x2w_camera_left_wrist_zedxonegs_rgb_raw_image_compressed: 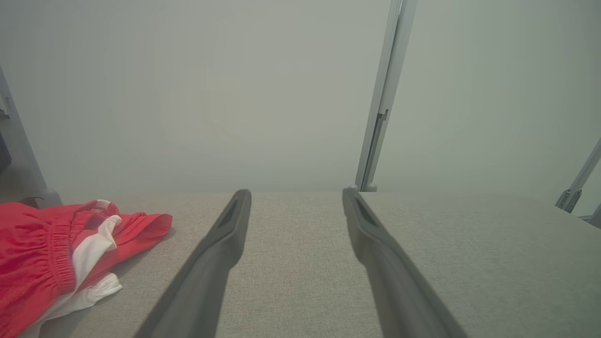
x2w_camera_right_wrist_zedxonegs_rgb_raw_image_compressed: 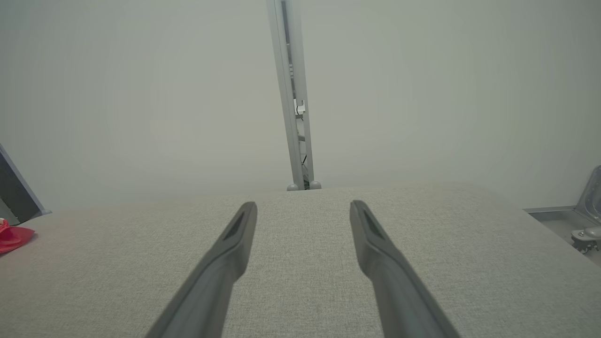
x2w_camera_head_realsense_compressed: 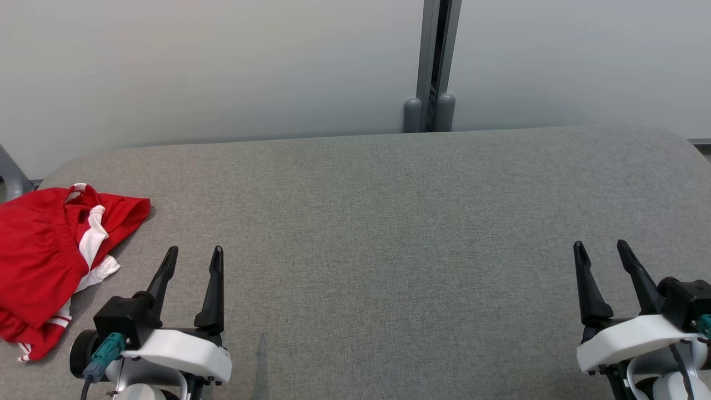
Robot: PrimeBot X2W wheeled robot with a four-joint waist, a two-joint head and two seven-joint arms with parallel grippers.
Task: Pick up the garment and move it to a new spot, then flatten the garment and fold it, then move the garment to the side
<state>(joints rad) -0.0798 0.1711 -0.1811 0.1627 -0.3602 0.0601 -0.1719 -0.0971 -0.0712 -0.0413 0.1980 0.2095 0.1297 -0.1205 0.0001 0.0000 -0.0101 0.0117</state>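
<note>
The garment (x2w_camera_head_realsense_compressed: 41,255) is a crumpled red piece with white stripes, lying at the left edge of the grey fabric table (x2w_camera_head_realsense_compressed: 389,233). It also lies at the lower left of the left wrist view as the garment (x2w_camera_left_wrist_zedxonegs_rgb_raw_image_compressed: 42,253), and a red corner of the garment (x2w_camera_right_wrist_zedxonegs_rgb_raw_image_compressed: 11,234) peeks in at the left of the right wrist view. My left gripper (x2w_camera_head_realsense_compressed: 194,254) stands open just right of it, apart from the cloth, with nothing between its fingers. My right gripper (x2w_camera_head_realsense_compressed: 601,248) stands open at the table's right side, holding nothing.
A pale wall runs behind the table, with a grey vertical post (x2w_camera_head_realsense_compressed: 436,66) at the back middle. A metal frame part (x2w_camera_right_wrist_zedxonegs_rgb_raw_image_compressed: 584,220) shows past the table's right edge. The grey surface stretches bare between the two grippers.
</note>
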